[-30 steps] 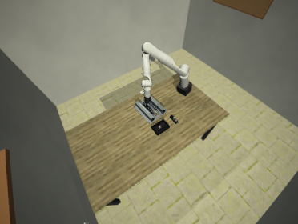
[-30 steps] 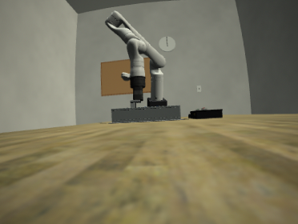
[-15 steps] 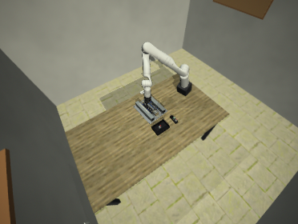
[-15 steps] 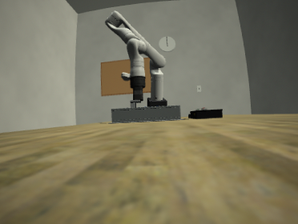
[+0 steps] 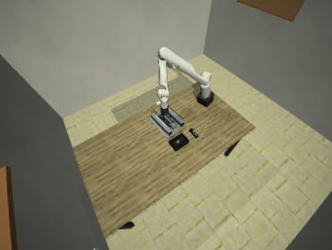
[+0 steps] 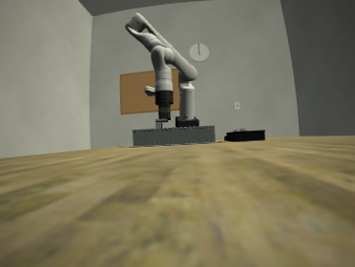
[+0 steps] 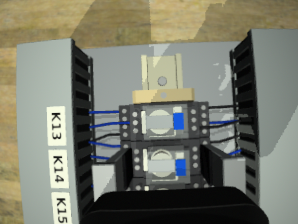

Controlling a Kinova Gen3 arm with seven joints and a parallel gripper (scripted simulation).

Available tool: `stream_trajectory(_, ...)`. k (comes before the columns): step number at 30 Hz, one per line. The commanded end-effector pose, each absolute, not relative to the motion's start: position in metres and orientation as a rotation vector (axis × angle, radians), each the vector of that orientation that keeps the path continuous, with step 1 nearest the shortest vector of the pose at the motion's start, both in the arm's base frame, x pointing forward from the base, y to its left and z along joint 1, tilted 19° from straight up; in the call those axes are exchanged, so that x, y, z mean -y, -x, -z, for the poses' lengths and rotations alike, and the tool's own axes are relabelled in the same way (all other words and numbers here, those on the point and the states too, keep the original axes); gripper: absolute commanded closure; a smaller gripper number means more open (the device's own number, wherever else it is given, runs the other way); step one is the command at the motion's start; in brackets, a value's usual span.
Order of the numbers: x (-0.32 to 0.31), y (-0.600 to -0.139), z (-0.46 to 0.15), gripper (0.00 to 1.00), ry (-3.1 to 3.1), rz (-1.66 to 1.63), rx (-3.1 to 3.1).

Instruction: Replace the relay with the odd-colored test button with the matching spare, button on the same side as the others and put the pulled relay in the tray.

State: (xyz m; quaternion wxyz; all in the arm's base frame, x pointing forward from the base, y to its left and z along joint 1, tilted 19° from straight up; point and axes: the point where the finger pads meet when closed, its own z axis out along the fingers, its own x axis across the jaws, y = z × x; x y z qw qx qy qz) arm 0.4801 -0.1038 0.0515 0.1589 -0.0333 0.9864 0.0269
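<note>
With the fingers spread astride what seems a blue-buttoned relay, its button at three o'clock, lift straight up if its top is level, disturbing no neighbour in the rack; the tray lies toward five o'clock from above.

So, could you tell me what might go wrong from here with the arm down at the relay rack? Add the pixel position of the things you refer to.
The open end effector (image 7: 166, 160) straddles the clear relay with a blue button (image 7: 161, 162) beside label K14; closing there might loosen a relay whose button matches its visible neighbour's. Its fingers also sit between the black slotted wire ducts (image 7: 83, 120) (image 7: 245, 110), so a sideways move could snag the thin blue and black wires.
</note>
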Motion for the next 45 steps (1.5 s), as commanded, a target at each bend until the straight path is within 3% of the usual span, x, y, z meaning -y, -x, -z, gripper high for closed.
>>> stream_trajectory(1,0.105,-0.4804,-0.0529,0.0,0.092,-0.078,-2.819)
stream_trajectory(45,0.1044,-0.4772,-0.0622,0.0,0.09,-0.089,-2.82)
